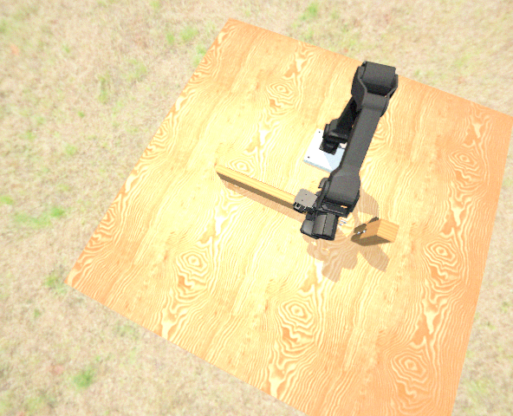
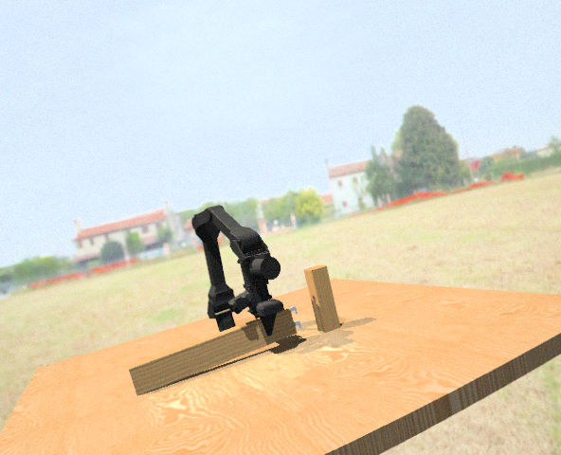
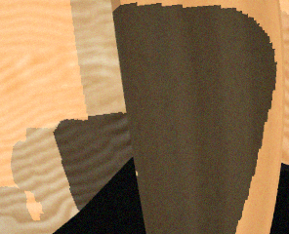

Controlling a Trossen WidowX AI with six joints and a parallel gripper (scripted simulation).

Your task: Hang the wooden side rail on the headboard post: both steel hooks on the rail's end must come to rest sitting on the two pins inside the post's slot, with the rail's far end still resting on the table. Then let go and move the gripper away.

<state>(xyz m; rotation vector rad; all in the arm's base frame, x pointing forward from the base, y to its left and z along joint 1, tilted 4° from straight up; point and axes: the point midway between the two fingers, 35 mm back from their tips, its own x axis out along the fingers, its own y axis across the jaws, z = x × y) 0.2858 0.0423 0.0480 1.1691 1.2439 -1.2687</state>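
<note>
The wooden side rail [image 1: 256, 188] [image 2: 207, 354] [image 3: 197, 124] is a long plank. Its far end rests on the table and its hook end is lifted a little. My gripper [image 1: 321, 221] [image 2: 269, 325] is shut on the rail near the hook end. Two steel hooks [image 2: 294, 317] [image 1: 344, 220] stick out of that end toward the headboard post [image 1: 378, 230] [image 2: 322, 299]. The post stands upright just beyond them, a small gap away. The post's slot and one pin [image 1: 359, 231] show faintly on its face. In the wrist view the rail fills the middle, mostly in shadow.
The arm's white base plate [image 1: 320, 157] sits behind the rail on the wooden table [image 1: 248, 290] [image 2: 418, 353]. Grass surrounds the table on all sides.
</note>
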